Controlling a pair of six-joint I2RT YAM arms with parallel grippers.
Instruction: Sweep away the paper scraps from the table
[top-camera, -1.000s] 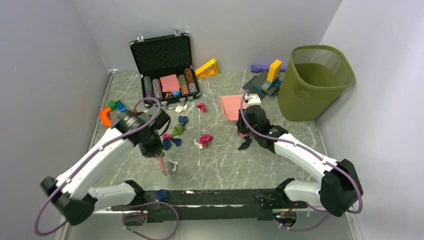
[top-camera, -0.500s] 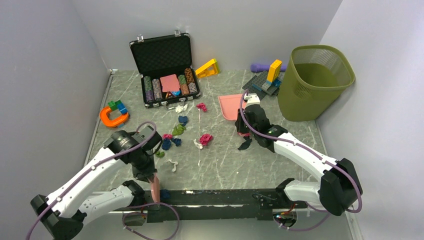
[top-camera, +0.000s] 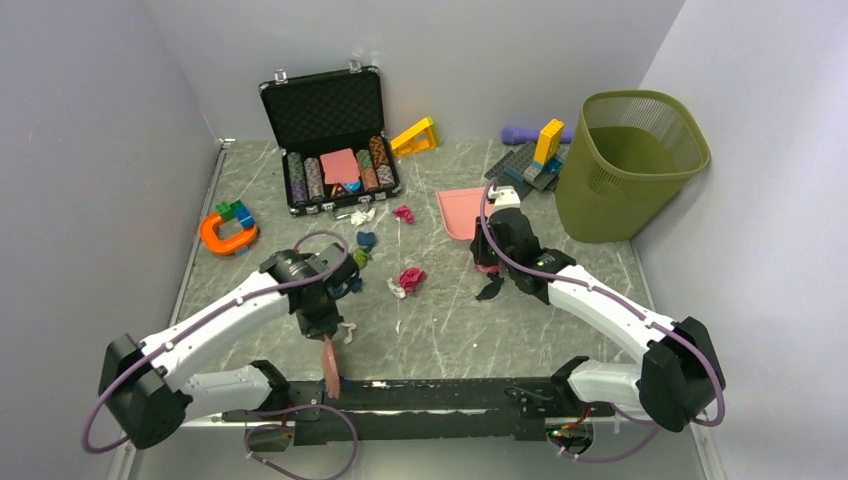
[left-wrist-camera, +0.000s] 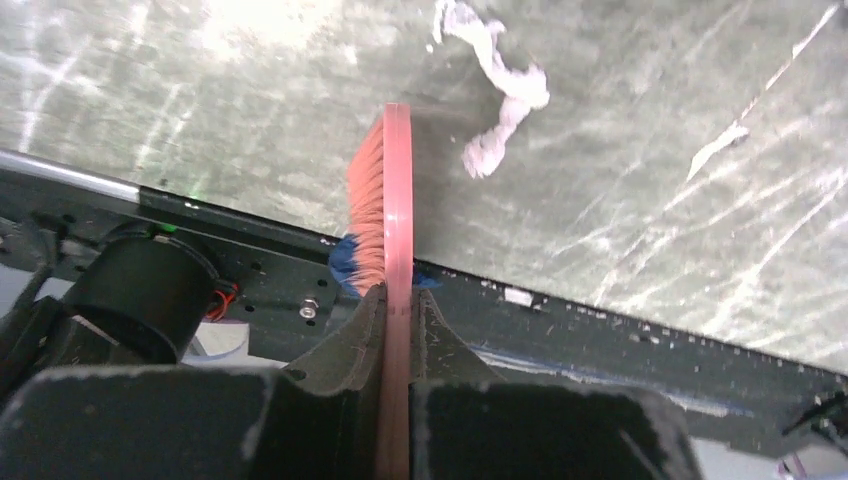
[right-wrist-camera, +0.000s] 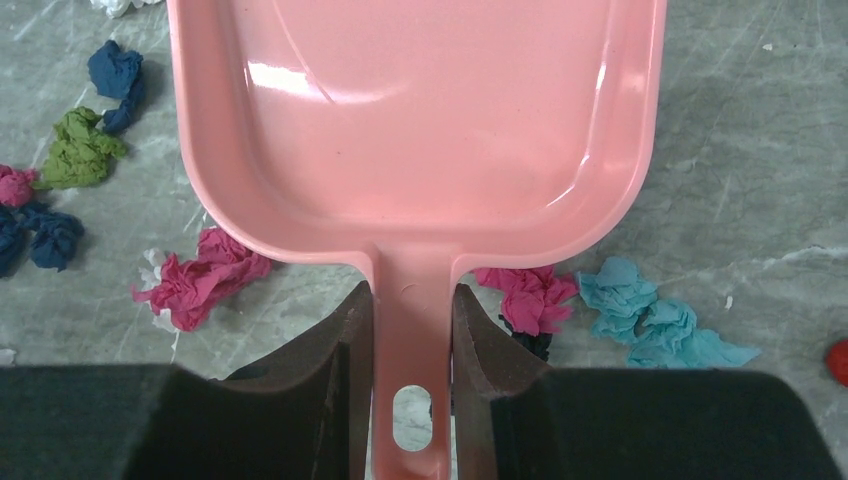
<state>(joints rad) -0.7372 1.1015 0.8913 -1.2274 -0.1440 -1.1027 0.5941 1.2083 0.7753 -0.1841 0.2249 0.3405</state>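
My left gripper (top-camera: 320, 322) is shut on a pink brush (top-camera: 329, 368) that points toward the near edge of the table (top-camera: 450, 330). In the left wrist view the brush (left-wrist-camera: 385, 200) stands edge-on between the fingers, with a white paper scrap (left-wrist-camera: 500, 100) just beyond its tip and a blue scrap (left-wrist-camera: 345, 262) behind its bristles. My right gripper (top-camera: 497, 245) is shut on the handle of a pink dustpan (top-camera: 460, 212). Paper scraps lie between the arms: magenta (top-camera: 411, 277), green (top-camera: 358, 258), navy (top-camera: 366, 240). Magenta (right-wrist-camera: 530, 295) and teal (right-wrist-camera: 640, 310) scraps lie beside the dustpan handle (right-wrist-camera: 412, 300).
An open black case of poker chips (top-camera: 330, 130) stands at the back. A green mesh waste basket (top-camera: 625, 165) is at the right, toy blocks (top-camera: 530, 160) beside it. An orange horseshoe toy (top-camera: 225, 235) lies at the left. A black rail (top-camera: 450, 395) runs along the near edge.
The left arm swung the brush toward the near edge, dipped left, then came back right; the brush tip now lies by the rail. The right arm and dustpan stayed still.
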